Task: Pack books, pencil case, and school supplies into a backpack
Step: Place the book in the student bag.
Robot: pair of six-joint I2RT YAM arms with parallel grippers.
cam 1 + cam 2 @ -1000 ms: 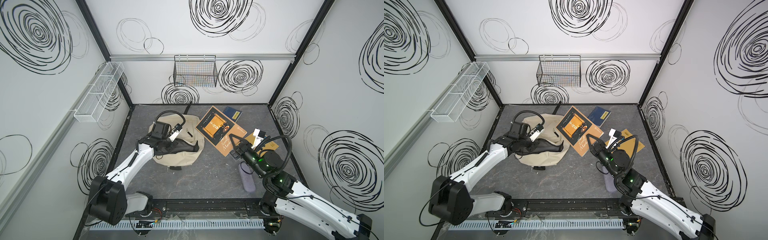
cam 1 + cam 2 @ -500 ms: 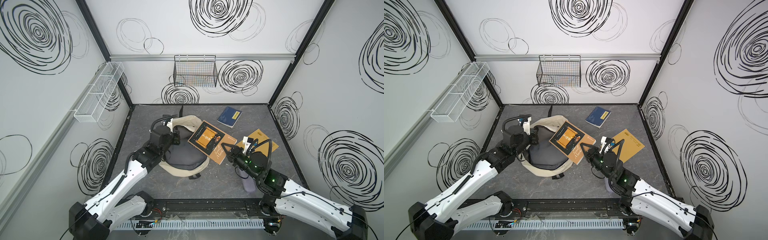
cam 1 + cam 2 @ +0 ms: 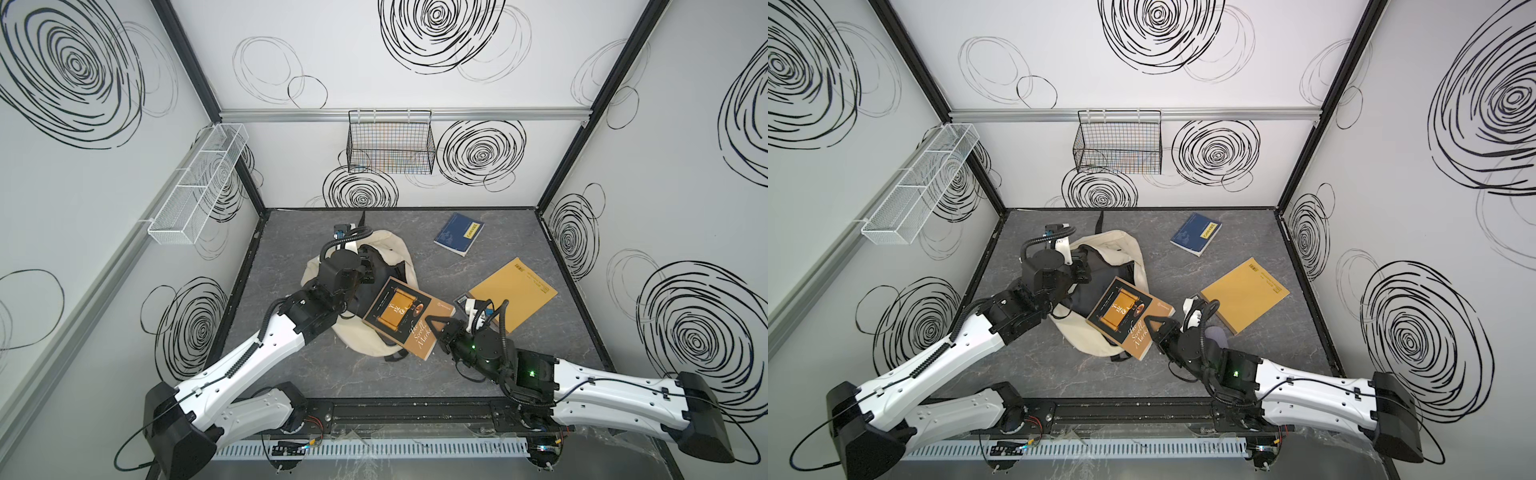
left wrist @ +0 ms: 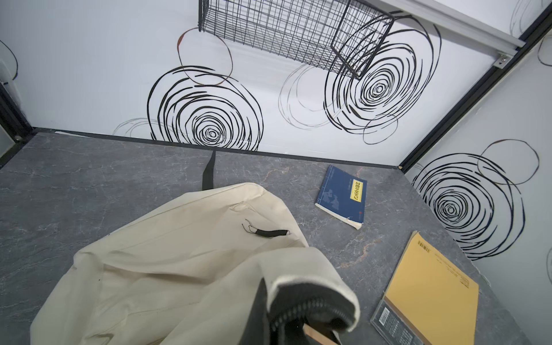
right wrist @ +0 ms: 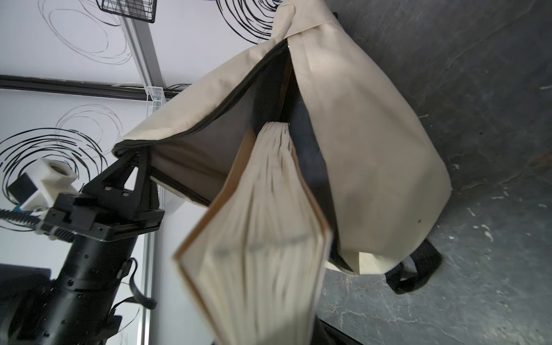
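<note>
The left gripper [image 5: 131, 162] is clenched on the backpack's [image 5: 358, 149] zipper rim. The right gripper [image 3: 434, 330] grasps the brown book [image 3: 399, 313], whose far end enters the backpack's mouth.

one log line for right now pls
left gripper: jaws shut on backpack zip edge | right gripper: jaws shut on brown book, far end at opening | navy book, yellow book: on table

brown book [image 3: 405, 318] tilted into open beige backpack [image 3: 361, 345].
</note>
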